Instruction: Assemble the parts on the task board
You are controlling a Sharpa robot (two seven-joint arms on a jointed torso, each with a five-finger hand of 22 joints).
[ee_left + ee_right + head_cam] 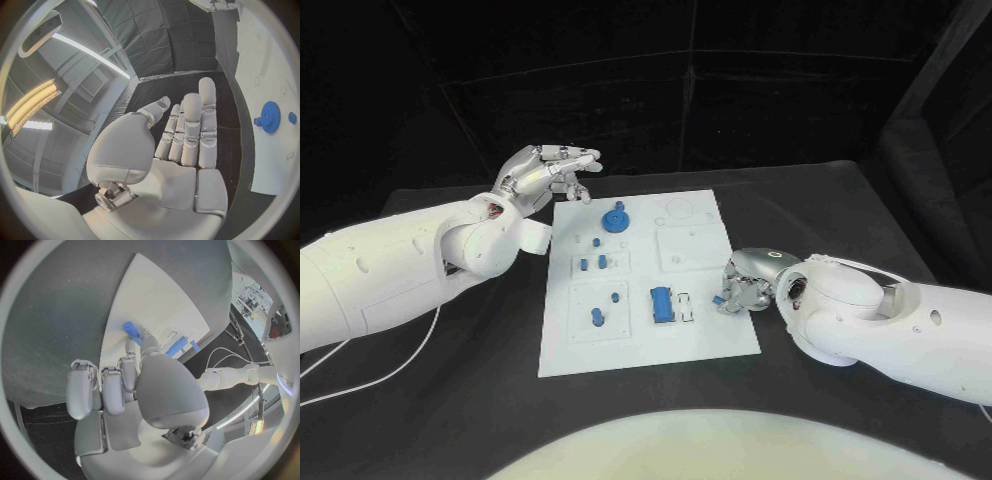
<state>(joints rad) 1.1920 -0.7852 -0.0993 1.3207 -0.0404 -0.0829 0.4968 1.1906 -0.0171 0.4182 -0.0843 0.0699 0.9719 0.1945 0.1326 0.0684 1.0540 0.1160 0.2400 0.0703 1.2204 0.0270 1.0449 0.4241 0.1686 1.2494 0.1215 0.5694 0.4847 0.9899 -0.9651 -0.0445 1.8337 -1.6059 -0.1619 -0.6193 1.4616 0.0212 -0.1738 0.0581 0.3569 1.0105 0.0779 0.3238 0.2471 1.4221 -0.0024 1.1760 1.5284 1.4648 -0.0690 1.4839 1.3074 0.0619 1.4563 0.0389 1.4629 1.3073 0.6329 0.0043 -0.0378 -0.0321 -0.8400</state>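
the flat white rectangular task board [646,345] lies in the middle of the black table [877,220], with small blue plastic parts spread over it. a round blue gear-like part [616,217] stands near the board's far edge; smaller blue pegs [596,263] sit in the recesses below it, a short blue peg [597,317] stands in the near-left recess, and a blue rectangular block [662,304] lies in the near middle.

the left hand [548,172] hovers off the board's far-left corner, fingers straight and apart, holding nothing; the gear-like part [270,116] lies just beside it on the board, not touched. the wrist view shows the palm bare and the fingers [190,125] stretched out side by side above the dark table.

the right hand [747,280] hovers above the board's right edge, fingers curled down. between thumb and a finger it pinches a small blue cylindrical part [132,330] right at the board's edge [112,340], while the other fingers [81,390] are curled in, apart from it. the blue block [177,346] lies on the board just beyond the hand.
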